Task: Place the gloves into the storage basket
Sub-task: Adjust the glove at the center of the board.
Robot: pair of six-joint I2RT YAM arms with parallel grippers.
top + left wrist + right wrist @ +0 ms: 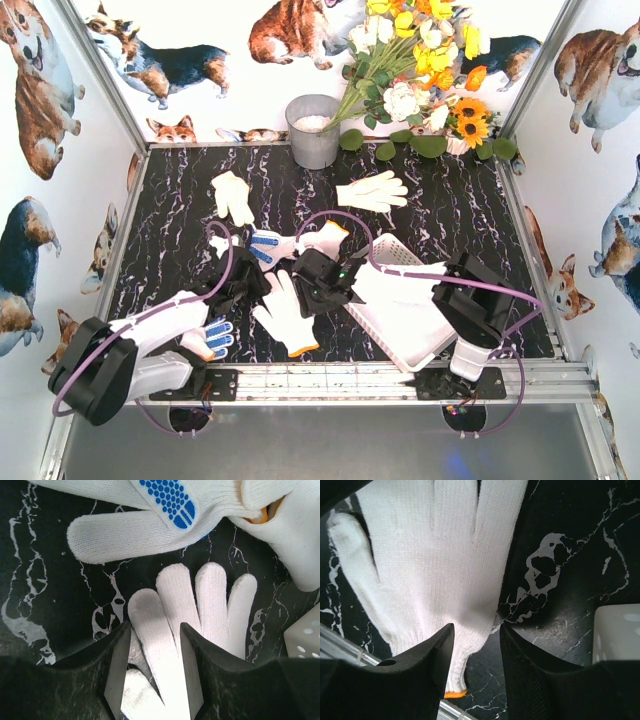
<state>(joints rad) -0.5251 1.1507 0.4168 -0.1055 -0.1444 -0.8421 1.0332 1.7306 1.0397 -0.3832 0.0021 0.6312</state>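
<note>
A white glove with an orange cuff lies flat near the front middle of the table. My left gripper is low over its fingers. It is open, with the jaws astride one finger and the thumb. My right gripper is open at the same glove's cuff side, and the glove's edge lies between the jaws. The white storage basket sits just to the right, its corner showing in the left wrist view and the right wrist view. A blue-dotted glove lies just beyond.
More gloves lie about: a cream one, a white one, one with an orange cuff, and a blue-dotted one by the left arm. A grey bucket and flowers stand at the back. The metal rail runs along the front.
</note>
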